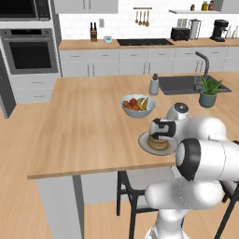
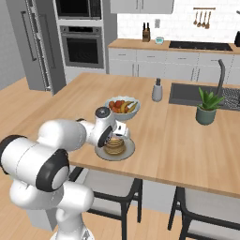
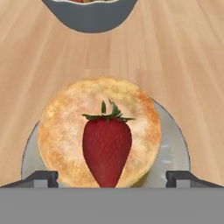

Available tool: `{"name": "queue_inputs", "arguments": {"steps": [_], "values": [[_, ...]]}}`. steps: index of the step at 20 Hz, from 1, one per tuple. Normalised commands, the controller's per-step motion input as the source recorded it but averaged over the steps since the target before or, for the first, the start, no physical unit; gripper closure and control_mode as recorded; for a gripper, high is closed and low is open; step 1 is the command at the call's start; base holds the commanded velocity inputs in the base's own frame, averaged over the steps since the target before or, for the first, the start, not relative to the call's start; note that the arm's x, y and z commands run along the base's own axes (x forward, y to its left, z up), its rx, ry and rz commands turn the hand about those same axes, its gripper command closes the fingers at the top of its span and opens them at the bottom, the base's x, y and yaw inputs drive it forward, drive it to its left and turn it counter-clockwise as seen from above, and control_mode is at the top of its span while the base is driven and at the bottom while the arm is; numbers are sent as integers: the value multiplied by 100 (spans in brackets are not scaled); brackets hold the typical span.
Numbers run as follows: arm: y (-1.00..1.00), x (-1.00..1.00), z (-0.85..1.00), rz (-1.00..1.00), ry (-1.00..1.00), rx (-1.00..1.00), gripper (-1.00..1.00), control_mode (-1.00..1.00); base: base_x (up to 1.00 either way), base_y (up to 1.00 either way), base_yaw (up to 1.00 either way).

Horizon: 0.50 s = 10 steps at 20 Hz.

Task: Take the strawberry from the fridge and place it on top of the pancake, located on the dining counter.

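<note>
The dark red pointed strawberry [image 3: 107, 148] lies on top of the round tan pancake stack [image 3: 65, 131] on its flat grey plate [image 3: 175, 144], on the light wood dining counter [image 1: 88, 126]. The two-finger gripper [image 3: 112, 177] hangs above it, jaws wide apart, clear of the berry.

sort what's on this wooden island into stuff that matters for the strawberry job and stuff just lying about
Part of the job:
- small red strawberry, lying on top of the pancake
- round tan pancake stack on its flat grey plate
- light wood dining counter
- open gripper

Just lying about:
- white fruit bowl
- potted green plant
- grey soap dispenser
</note>
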Motion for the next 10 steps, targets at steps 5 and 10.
{"name": "queue_inputs", "arguments": {"steps": [5,10], "values": [[2,-54,14,0,-11,0,-100,-100,0,0,0],[26,-76,65,7,-14,-3,-100,-100,0,0,0]]}}
